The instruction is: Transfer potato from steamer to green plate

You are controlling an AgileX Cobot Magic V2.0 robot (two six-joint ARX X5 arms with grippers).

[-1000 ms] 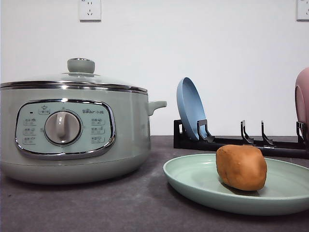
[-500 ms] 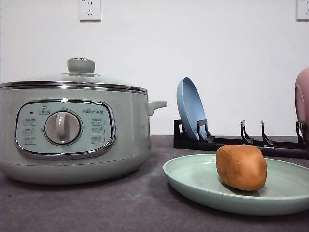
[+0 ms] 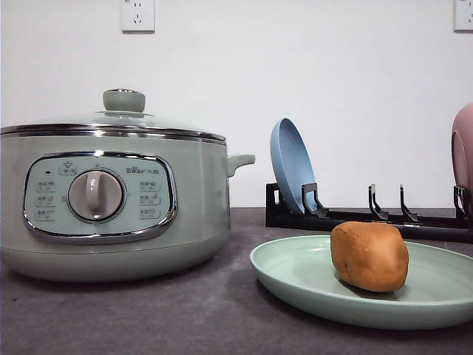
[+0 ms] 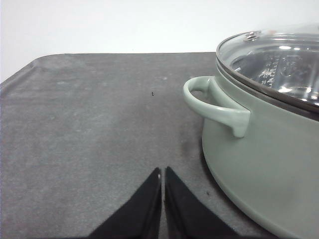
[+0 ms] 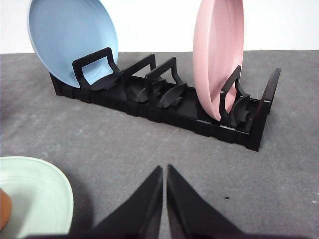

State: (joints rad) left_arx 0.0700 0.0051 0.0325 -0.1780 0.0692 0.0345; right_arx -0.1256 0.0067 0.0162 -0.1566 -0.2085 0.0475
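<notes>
Left claw (image 4: 162, 172): two matte black fingers, tapering to sharp points. Right claw (image 5: 165, 169): same black, pointed build.

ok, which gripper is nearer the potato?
Right. The right gripper sits beside the green plate holding the potato; the left gripper is by the steamer handle.

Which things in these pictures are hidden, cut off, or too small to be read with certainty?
- Pink plate: front view, cut off by the picture's right edge.
- Steamer: front view, its left side cut off by the picture's edge; the button labels are too small to read.
- Steamer interior: left wrist view, reflections on the glass lid hide it.
- Potato: right wrist view, a sliver at the edge.
- Green plate: same view, mostly cut off.
</notes>
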